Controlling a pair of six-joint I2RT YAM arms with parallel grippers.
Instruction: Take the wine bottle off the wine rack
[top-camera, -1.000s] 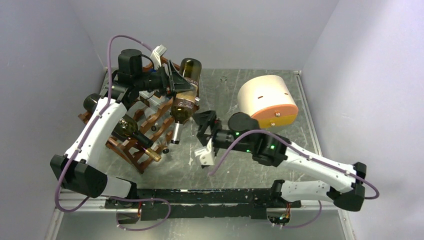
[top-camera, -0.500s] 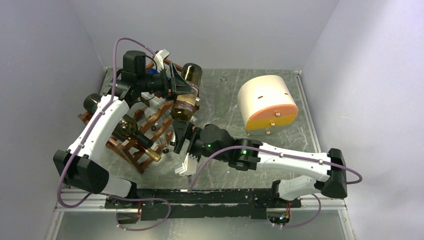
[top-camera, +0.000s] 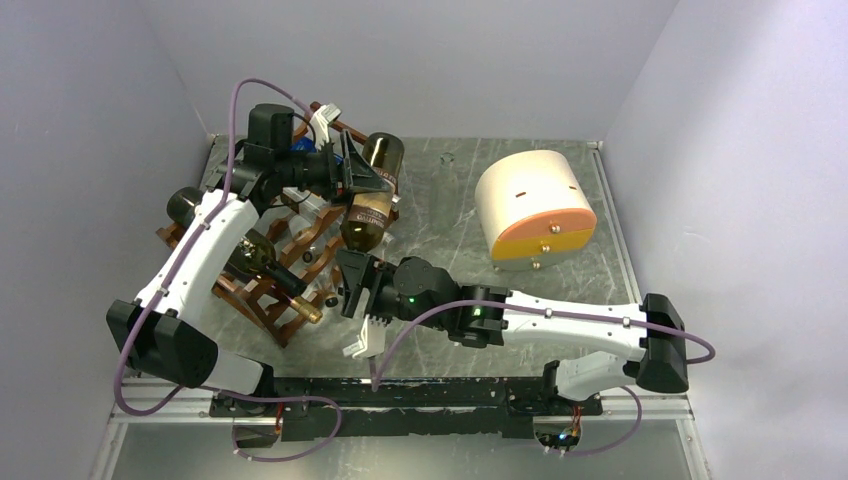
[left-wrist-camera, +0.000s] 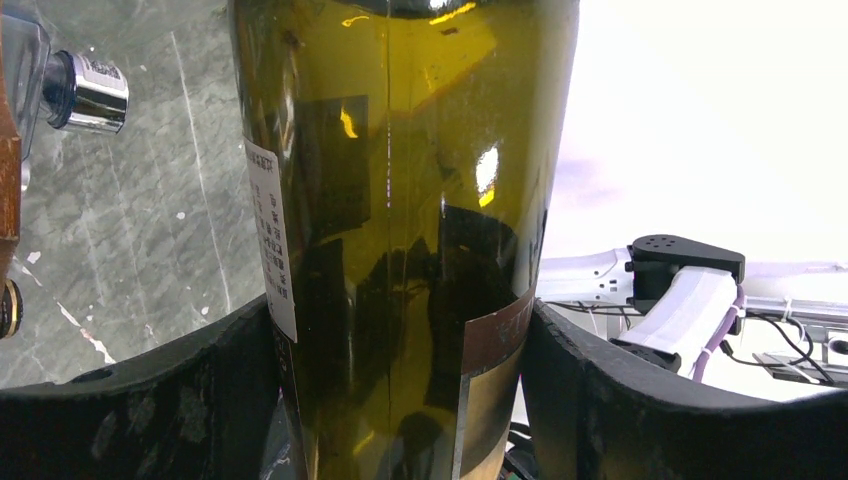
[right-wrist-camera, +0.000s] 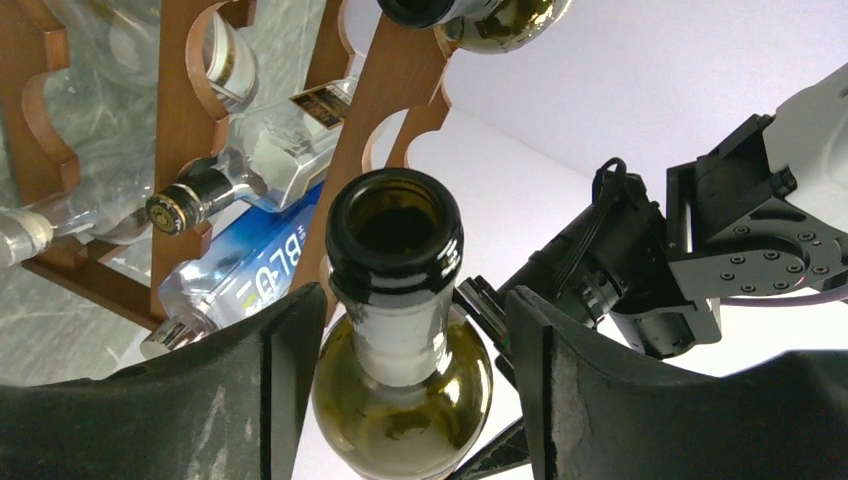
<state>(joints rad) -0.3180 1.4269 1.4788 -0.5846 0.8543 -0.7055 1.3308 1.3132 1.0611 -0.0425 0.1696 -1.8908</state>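
Olive-green glass: the wine bottle (top-camera: 370, 205) hangs tilted between my two grippers, base toward the back wall, mouth angled down at the right wrist camera. Left gripper (top-camera: 352, 172) is clamped across the bottle's body, both fingers (left-wrist-camera: 150, 400) pressed against the glass. Right gripper (right-wrist-camera: 415, 340) straddles the neck just under the open mouth. One finger sits at the glass, the other stands off with a visible gap, so those jaws are not closed on it. Wine rack (top-camera: 290, 255) lies just beyond and left of the right gripper. I cannot tell whether the bottle touches it. Other bottles (right-wrist-camera: 250, 270) lie in its cradles. Cream-and-orange drum box (top-camera: 535, 205) sits well right, on the grey table (top-camera: 450, 190).
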